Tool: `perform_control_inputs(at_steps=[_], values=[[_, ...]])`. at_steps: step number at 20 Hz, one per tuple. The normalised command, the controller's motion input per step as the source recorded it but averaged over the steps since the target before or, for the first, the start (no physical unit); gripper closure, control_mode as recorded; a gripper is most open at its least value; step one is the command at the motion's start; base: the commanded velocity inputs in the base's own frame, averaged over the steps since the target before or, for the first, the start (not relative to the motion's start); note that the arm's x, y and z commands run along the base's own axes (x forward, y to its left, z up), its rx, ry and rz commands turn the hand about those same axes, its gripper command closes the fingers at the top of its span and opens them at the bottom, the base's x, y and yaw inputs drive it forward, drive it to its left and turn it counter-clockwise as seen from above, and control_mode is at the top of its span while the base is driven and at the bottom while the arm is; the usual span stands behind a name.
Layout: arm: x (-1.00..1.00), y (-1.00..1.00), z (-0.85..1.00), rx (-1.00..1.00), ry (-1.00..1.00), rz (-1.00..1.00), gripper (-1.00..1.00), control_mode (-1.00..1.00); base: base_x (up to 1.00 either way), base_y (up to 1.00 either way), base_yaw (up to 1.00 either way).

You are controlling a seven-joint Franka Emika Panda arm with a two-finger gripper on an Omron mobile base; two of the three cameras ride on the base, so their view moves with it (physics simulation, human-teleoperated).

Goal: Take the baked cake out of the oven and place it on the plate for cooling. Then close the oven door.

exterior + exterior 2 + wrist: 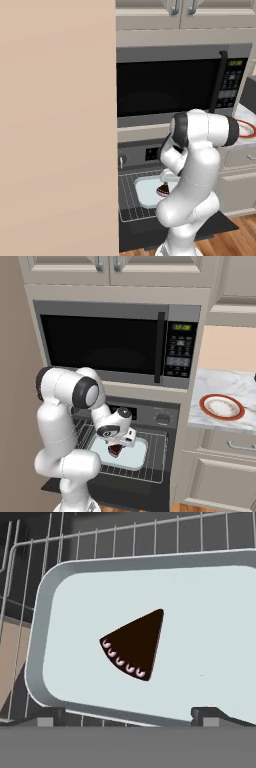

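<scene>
My gripper (pixel 127 712) is nearest the hand camera: its two dark fingertips poke up at about five and seven o'clock, spread wide with nothing between them, so it is released and empty. Just beyond them lies the pale tray (pixel 210 612), and on it, a little toward nine o'clock of the tray's middle, sits the cake (pixel 134 646), a dark-brown wedge with small whitish curls along its curved edge. The tray rests on the wire rack (pixel 100 542) of the oven (pixel 150 415), and the oven door (pixel 220 225) hangs open below.

In the right base view my gripper hovers right over the cake, and I cannot say whether it touches it. The plate (pixel 222 406) waits on the countertop (pixel 225 383) at roughly three o'clock from the oven, well apart from the cake.

I judge the risks as these: the wedge is small and tapered, so fingers closing across its slanted sides could squeeze it out sideways or crumble it. Coming down off-centre could push it along the smooth tray. Lifting out, my wrist could clip the oven's upper frame under the microwave (pixel 110 341).

My own arm covers most of the rack in the left base view; the door's handle is hidden, and the plate is cut off at that view's right edge.
</scene>
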Motion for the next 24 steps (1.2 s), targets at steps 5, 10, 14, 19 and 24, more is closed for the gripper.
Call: perform_control_inputs(at_steps=[5,10,14,19,24], values=[[0.0,0.09,-0.36,0.0,-0.1,0.0,-1.0,-1.0,0.0,0.0,0.0],[0.0,0.06,-0.36,0.0,-0.14,0.0,-1.0,-1.0,0.0,0.0,0.0],[0.0,0.02,-0.31,-0.01,-0.13,-0.05,-1.0,-1.0,0.0,0.0,0.0],[0.0,0.02,-0.11,0.0,-0.05,-0.05,-1.0,-1.0,0.0,0.0,0.0],[0.0,0.0,0.0,0.0,0.0,-0.03,-1.0,-1.0,0.0,0.0,0.0]])
